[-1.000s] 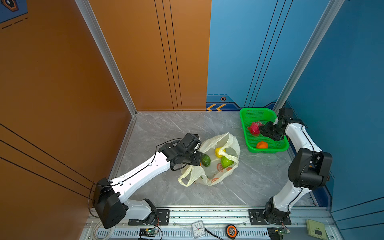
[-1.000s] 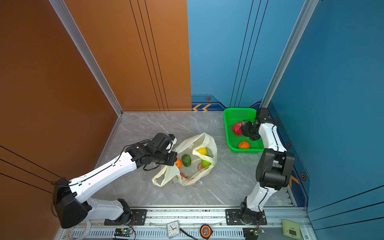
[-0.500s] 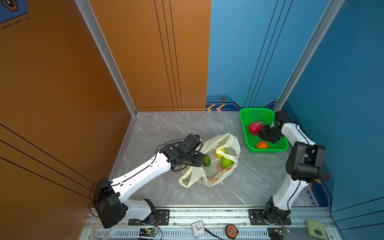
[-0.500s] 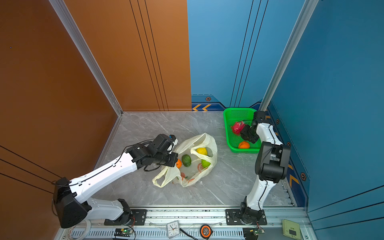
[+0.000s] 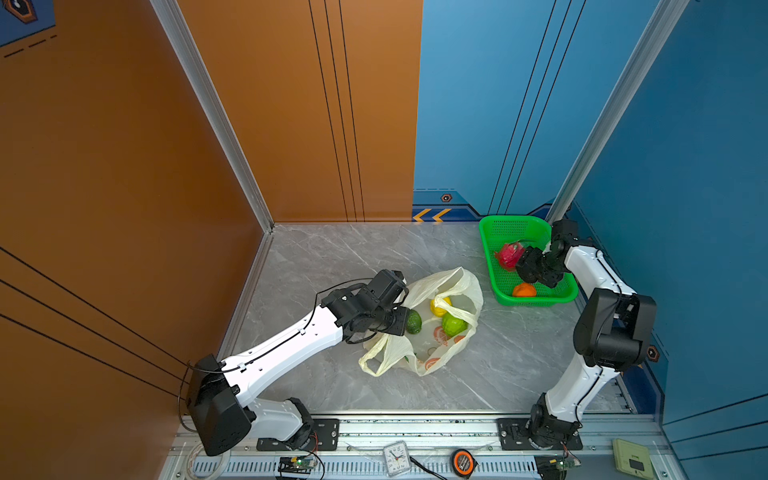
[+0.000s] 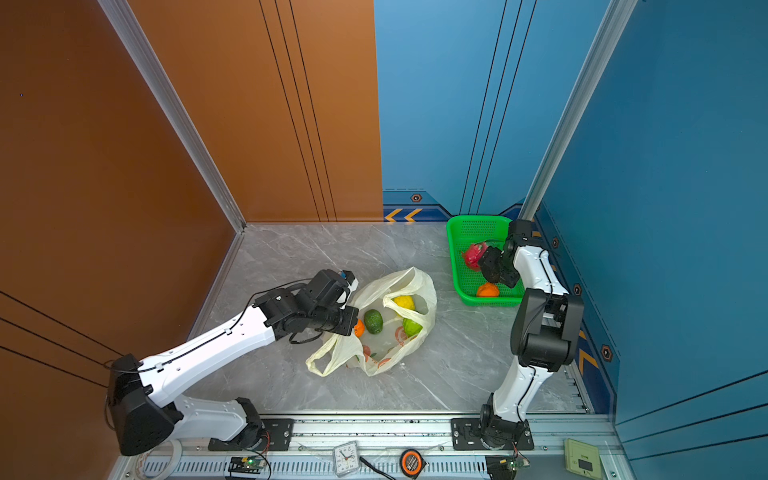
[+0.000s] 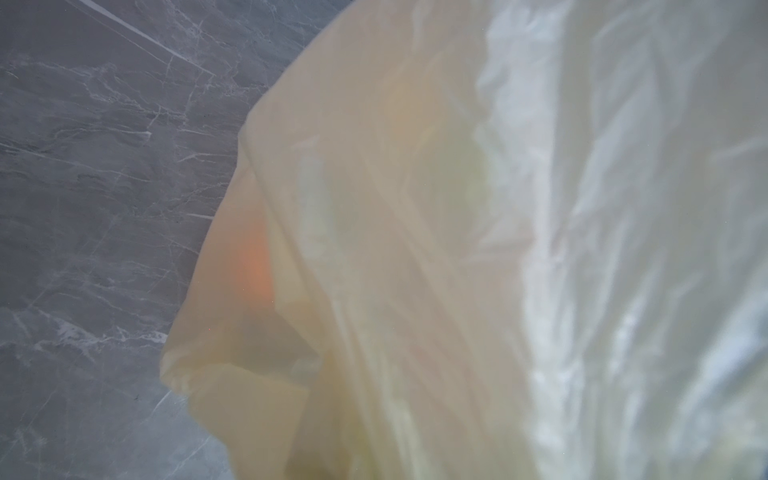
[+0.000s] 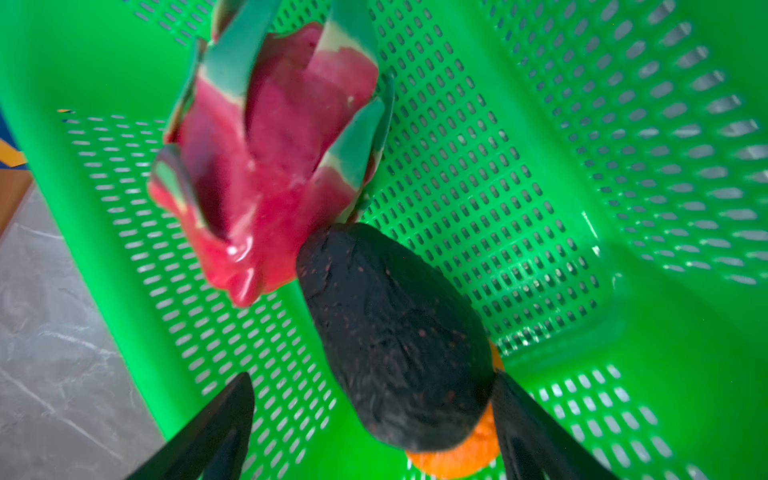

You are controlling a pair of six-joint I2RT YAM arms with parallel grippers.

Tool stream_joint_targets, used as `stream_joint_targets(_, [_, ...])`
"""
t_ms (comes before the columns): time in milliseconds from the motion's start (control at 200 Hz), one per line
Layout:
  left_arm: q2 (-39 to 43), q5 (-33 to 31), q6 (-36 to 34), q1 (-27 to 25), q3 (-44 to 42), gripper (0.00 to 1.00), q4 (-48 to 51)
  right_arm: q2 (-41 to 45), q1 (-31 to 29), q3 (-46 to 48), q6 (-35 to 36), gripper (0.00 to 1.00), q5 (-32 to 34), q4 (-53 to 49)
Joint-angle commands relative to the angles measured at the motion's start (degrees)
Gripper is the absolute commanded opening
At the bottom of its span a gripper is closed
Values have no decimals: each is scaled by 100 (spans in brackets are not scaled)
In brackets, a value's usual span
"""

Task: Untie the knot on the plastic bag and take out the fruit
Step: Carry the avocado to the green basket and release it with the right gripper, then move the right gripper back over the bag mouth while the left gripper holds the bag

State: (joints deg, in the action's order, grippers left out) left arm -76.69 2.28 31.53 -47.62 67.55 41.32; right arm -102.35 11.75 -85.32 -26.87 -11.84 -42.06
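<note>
Left hand [image 5: 399, 322], top views: closed up tight, with its tip right at the rim of the plastic bag [image 5: 467, 286]. We can't tell if any film is pinched.
Right hand [image 5: 525, 266], top views: it hangs over the green basket [image 5: 540, 300], and its jaws are hidden from up here.
Bag, top views: lies mid-worktop [image 5: 353, 257] with its mouth open and a handle loop [image 5: 376, 361] lying loose. Inside we count a dark green fruit [image 5: 414, 322], a yellow fruit [image 5: 439, 305], a round green fruit [image 5: 454, 324] and a small orange [image 6: 358, 328] just beside the left hand.
Basket, top views: sits by the far right corner, holding a dragon fruit [image 5: 508, 254] and a basket orange [image 5: 523, 289].
Left wrist view: pretty much all blurry cream bag film up close, with an orange glow showing through it and grey worktop beside it.
Right wrist view: the right hand is wide open, fingers [image 8: 208, 436] spread either side of a dark avocado [image 8: 395, 332]. The avocado lies in the basket, touching the dragon fruit and partly over the orange.
</note>
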Motion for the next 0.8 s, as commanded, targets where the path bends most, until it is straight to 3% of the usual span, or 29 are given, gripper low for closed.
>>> stream_joint_targets(0, [105, -162, 57, -72, 100, 2, -19, 787, -293, 6, -16, 87, -233, -571])
stream_joint_targets(255, [229, -184, 13, -76, -35, 2, -23, 1985, -1436, -205, -145, 87, -435, -1582])
stream_joint_targets(451, [276, -157, -61, -71, -82, 2, -19, 2604, -2875, -747, -632, 87, -261, -2106])
stream_joint_targets(796, [303, 42, -193, 23, 49, 2, -19, 3061, -5475, -1039, -1993, 84, 474, -1989])
